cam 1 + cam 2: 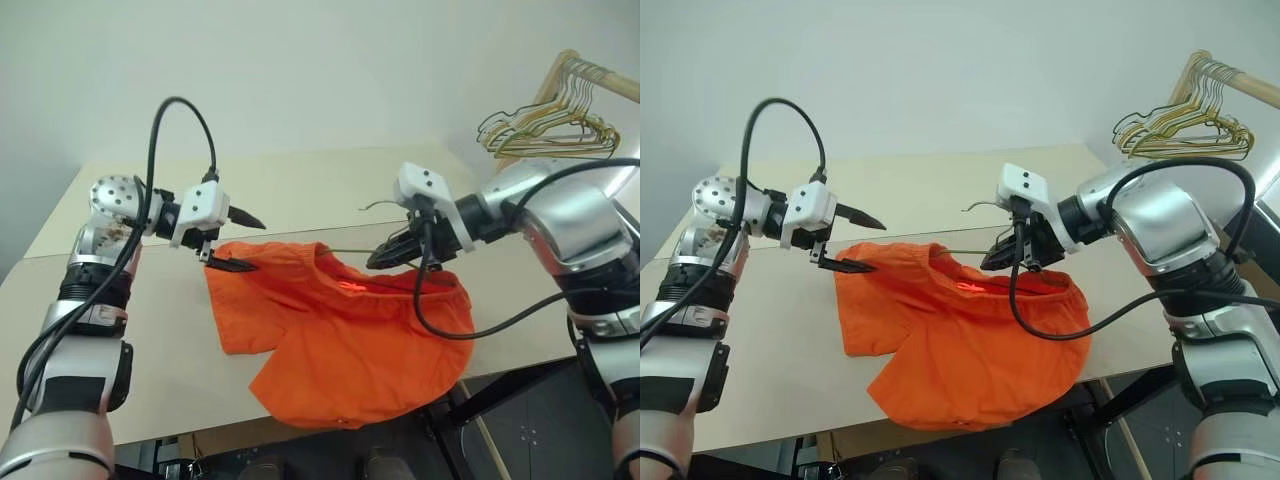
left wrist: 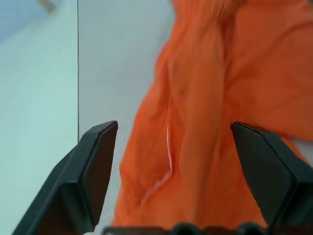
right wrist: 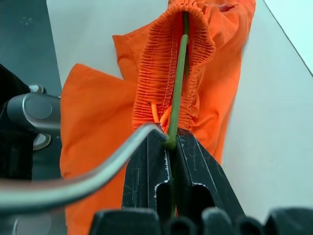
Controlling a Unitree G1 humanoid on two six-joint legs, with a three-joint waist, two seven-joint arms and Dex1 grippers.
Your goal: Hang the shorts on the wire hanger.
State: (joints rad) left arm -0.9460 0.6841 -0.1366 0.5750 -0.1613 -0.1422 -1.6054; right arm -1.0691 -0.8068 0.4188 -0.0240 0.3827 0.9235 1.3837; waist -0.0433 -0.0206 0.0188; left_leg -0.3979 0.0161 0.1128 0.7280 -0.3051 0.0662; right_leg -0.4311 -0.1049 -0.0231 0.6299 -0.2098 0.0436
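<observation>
The orange shorts (image 1: 340, 340) lie spread on the table (image 1: 300, 190), one leg drooping over the front edge. The thin olive wire hanger (image 3: 178, 78) runs into the gathered waistband, and its hook (image 1: 375, 205) sticks out behind my right gripper. My right gripper (image 1: 378, 262) is shut on the hanger wire at the waistband's right part. At the shorts' left corner my left gripper (image 1: 255, 247) is open, its lower finger at the fabric's edge. Between its spread fingers the left wrist view shows the shorts (image 2: 205, 122), with nothing gripped.
A bunch of gold and green wire hangers (image 1: 550, 125) hangs on a wooden rail at the back right. The table's seam runs behind the shorts. A dark stand (image 1: 500, 400) and floor lie below the front edge.
</observation>
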